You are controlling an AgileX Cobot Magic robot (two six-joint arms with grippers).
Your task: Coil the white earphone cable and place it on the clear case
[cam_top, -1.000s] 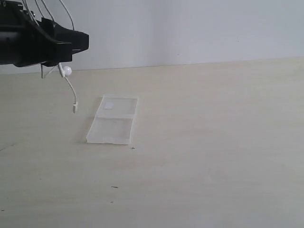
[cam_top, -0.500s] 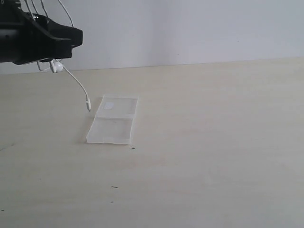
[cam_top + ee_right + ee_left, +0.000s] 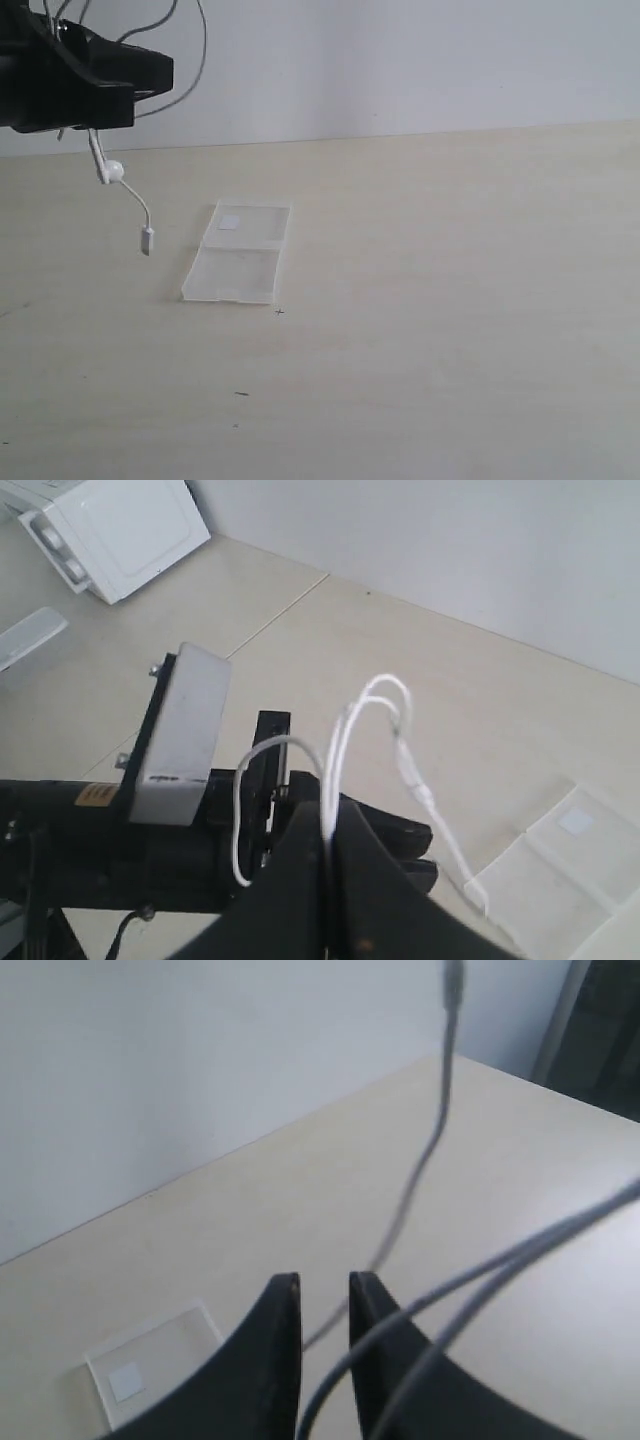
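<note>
The clear case (image 3: 240, 262) lies flat on the table, its white patch at the far end. My left arm forms a black mass (image 3: 90, 85) at the top left, above and left of the case. The white earphone cable (image 3: 204, 50) loops above it. An earbud (image 3: 110, 172) and a small end piece (image 3: 147, 240) dangle in the air. My right gripper (image 3: 328, 810) is shut on two cable strands (image 3: 340, 730). My left gripper (image 3: 324, 1282) has closed to a narrow gap with a strand (image 3: 330, 1380) running into it. The case (image 3: 150, 1365) shows below it.
A white wall runs along the table's far edge. In the right wrist view, a white box-shaped appliance (image 3: 125, 525) stands beyond the left arm's grey housing (image 3: 180, 735). A dark upright object (image 3: 610, 1030) stands past the table's corner.
The dangling cable end, which had swung toward the case, now hangs further left and lower. A cable loop has risen higher above the left arm. The arms have barely moved.
</note>
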